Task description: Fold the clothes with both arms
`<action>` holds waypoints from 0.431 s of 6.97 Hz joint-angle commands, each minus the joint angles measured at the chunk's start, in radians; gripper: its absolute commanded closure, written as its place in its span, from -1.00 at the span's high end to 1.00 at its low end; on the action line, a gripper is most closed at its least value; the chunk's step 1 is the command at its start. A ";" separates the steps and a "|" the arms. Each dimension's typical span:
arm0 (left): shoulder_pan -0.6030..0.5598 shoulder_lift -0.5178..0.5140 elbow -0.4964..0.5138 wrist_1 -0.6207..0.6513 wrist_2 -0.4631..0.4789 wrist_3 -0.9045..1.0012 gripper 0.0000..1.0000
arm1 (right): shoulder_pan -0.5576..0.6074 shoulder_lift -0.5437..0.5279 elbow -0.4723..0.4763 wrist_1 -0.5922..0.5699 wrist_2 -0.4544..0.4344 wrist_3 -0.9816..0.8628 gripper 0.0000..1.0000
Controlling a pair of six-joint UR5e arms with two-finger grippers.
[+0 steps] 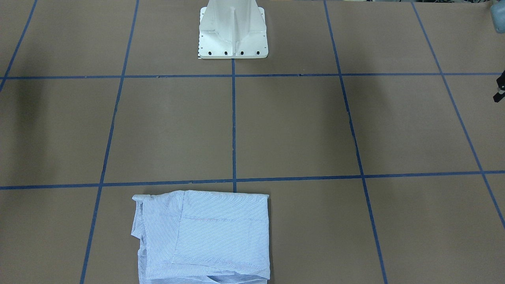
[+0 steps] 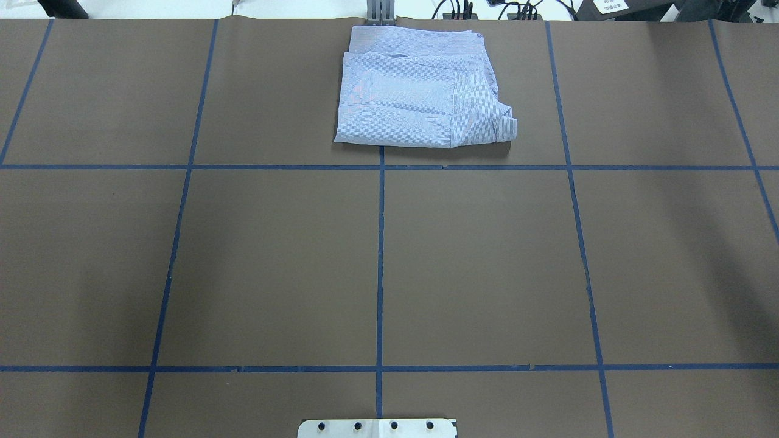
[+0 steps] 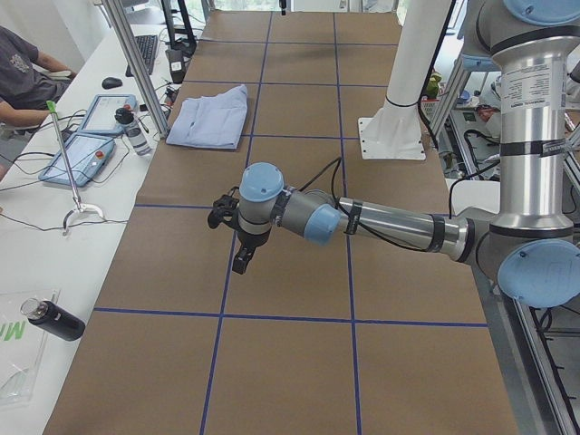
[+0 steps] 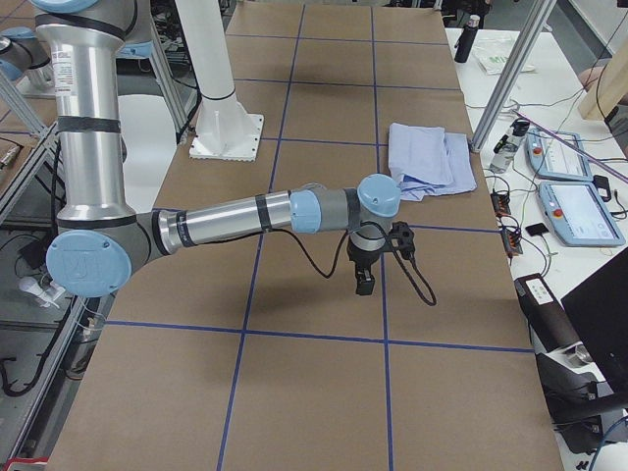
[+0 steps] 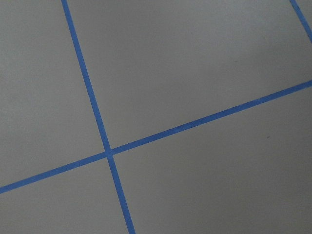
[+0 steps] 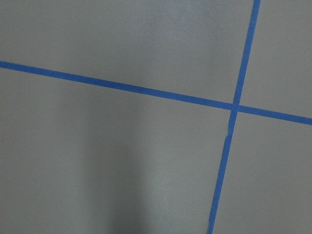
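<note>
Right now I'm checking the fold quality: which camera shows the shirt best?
The overhead exterior view: the whole folded shirt lies in frame, layers and edges visible. The front-facing view shows it large but crops its near edge. Both side views show it small. The wrist views show only the table.

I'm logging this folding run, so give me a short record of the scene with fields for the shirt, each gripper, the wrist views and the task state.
shirt: light blue, striped, folded into a compact rectangle, lying flat at the far edge of the table from the robot
left gripper: over the table, away from the shirt; open or shut cannot be told
right gripper: over the table, away from the shirt; open or shut cannot be told
wrist views: only table surface and blue tape lines
task state: shirt looks folded; neither gripper touches it
</note>
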 commanded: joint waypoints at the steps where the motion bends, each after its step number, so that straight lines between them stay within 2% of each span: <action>1: -0.041 0.039 -0.026 0.052 0.001 0.146 0.99 | 0.000 0.005 0.001 0.002 0.000 0.000 1.00; 3: -0.046 0.043 -0.025 0.046 0.000 0.134 0.99 | 0.000 0.001 0.000 0.008 -0.002 0.002 1.00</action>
